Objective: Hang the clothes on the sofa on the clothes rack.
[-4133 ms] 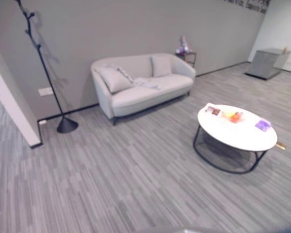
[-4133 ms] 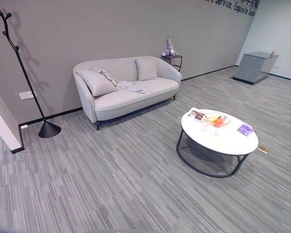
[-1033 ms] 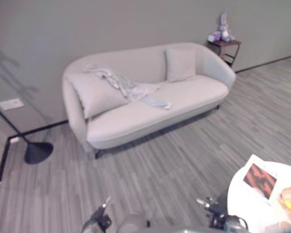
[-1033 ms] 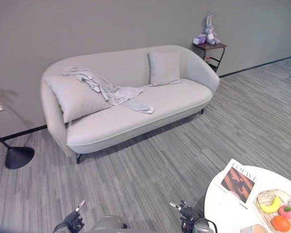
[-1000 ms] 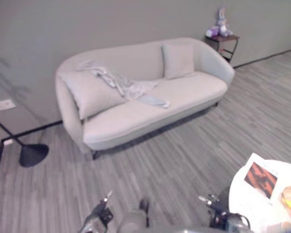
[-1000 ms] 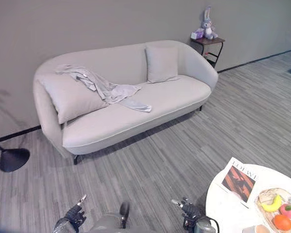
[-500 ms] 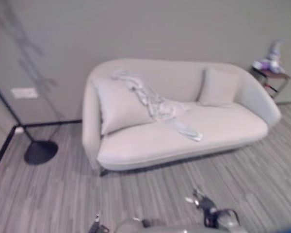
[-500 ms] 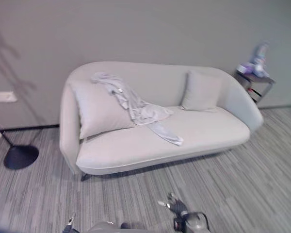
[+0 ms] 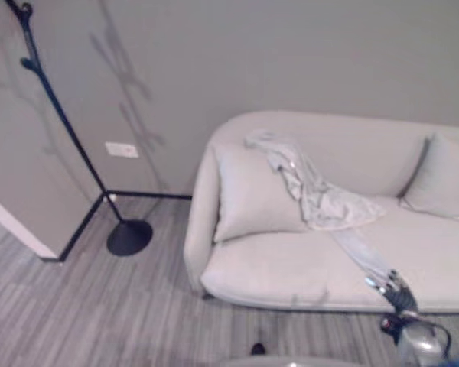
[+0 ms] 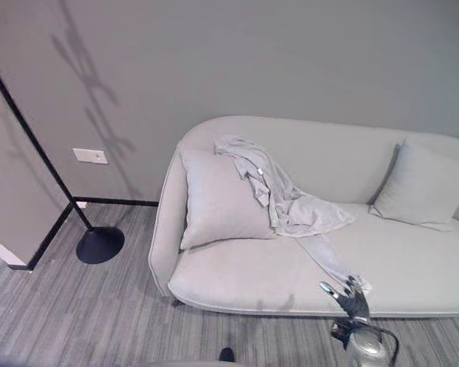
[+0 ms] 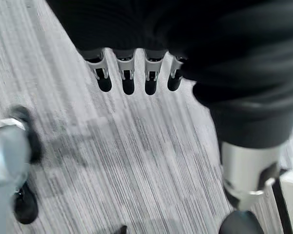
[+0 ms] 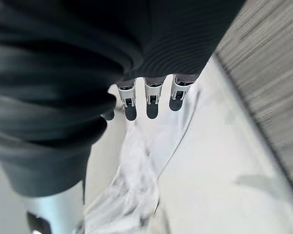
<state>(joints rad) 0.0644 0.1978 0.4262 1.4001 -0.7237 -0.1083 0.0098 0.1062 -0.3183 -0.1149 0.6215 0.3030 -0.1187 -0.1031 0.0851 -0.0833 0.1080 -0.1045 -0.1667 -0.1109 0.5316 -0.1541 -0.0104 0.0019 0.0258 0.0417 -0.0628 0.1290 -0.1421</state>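
A light grey garment point(image 10: 279, 195) lies draped over the back of the pale sofa point(image 10: 162, 229), across its left cushion and down onto the seat. Its long sleeve ends near the seat's front edge. My right hand point(image 10: 353, 300) hovers open at that sleeve end, its fingers point(image 12: 147, 100) straight just above the cloth point(image 12: 132, 190). The black clothes rack point(image 10: 30, 138) stands left of the sofa on a round base point(image 10: 99, 243). My left hand point(image 11: 128, 78) hangs open over the carpet, holding nothing.
Two pale cushions sit on the sofa, one under the garment point(image 10: 218, 202) and one at the right point(image 10: 421, 187). A wall socket point(image 10: 89, 156) is behind the rack. A white wall corner point(image 10: 4, 237) juts out at the far left. Grey striped carpet runs in front.
The camera has swung left and come nearer the sofa, bringing in more of the rack's pole. My right hand has reached forward to the sleeve end on the seat.
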